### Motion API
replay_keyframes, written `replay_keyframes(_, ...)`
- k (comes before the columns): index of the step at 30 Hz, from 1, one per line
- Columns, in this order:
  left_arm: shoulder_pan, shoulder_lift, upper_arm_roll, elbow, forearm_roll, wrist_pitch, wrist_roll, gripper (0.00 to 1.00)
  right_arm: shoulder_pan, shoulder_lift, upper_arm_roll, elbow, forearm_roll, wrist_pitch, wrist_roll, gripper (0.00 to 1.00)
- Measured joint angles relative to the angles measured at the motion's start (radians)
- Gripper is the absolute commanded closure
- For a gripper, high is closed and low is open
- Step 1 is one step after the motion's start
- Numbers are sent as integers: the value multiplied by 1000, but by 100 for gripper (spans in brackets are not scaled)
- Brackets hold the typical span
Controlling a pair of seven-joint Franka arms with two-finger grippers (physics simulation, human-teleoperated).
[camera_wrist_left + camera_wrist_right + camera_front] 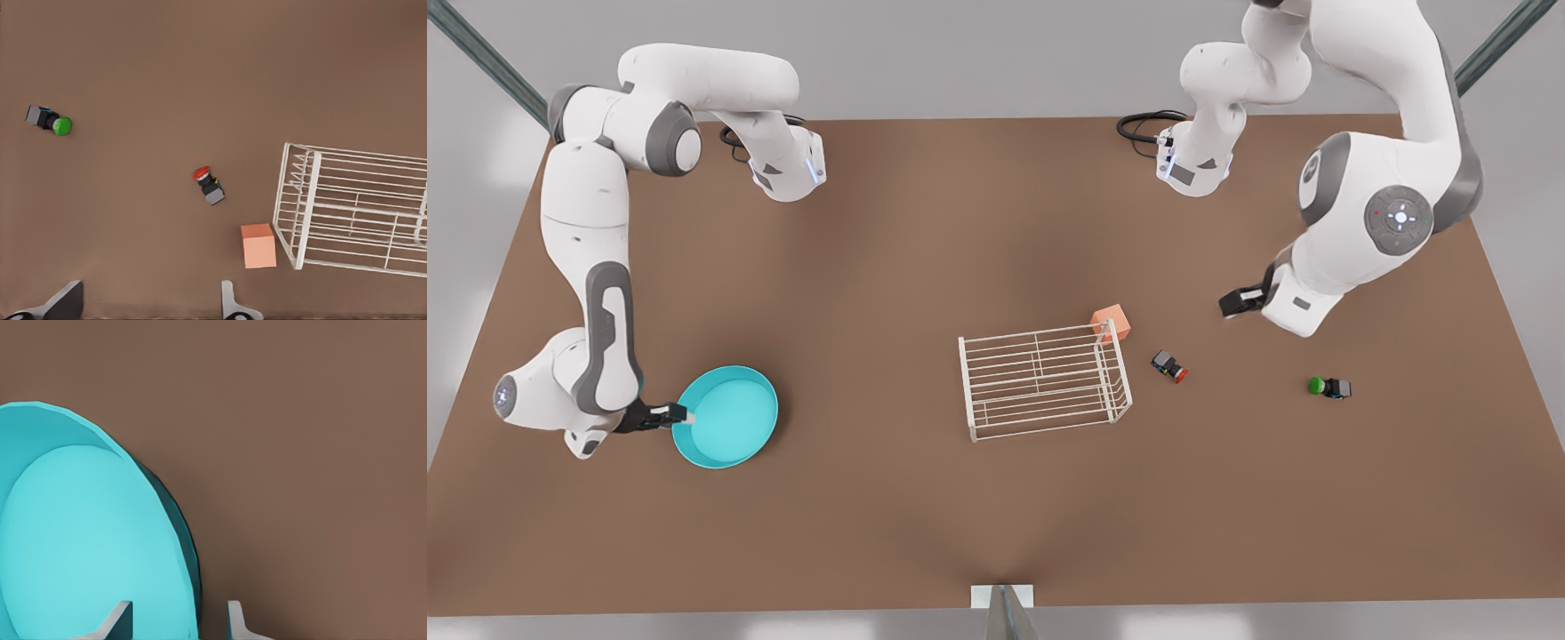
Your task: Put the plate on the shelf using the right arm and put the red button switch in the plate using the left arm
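The turquoise plate (729, 418) lies flat on the table at the front view's left. My right gripper (680, 413) is at its left rim. In the right wrist view the plate (87, 540) has its rim between the right gripper's (179, 617) two fingers, which stand apart on either side without visibly pressing it. The white wire shelf (1045, 380) sits mid-table. The red button switch (1170, 366) lies on its side just right of the shelf, and in the left wrist view (208, 184) left of the shelf. My left gripper (1232, 304) hovers open above and right of it, holding nothing.
A salmon-pink cube (1112, 322) touches the shelf's far right corner. A green-capped switch (1329, 387) lies further toward the front view's right. Open brown tabletop (871, 267) stretches between the plate and the shelf.
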Motion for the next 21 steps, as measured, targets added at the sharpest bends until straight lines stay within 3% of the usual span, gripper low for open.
replay_keyframes(3,11,65,2,11,-10,-19,33,0,3,3,2,-1,8,8,-13,53)
replay_keyframes(5,73,83,-3,30,5,-15,45,0,4,6,5,-1,11,11,-20,53)
replay_keyframes(14,62,21,-12,-116,57,-19,58,0,5,16,8,1,15,18,-46,74)
replay_keyframes(21,51,-23,-17,-165,67,43,87,0,15,14,8,1,19,15,-63,78)
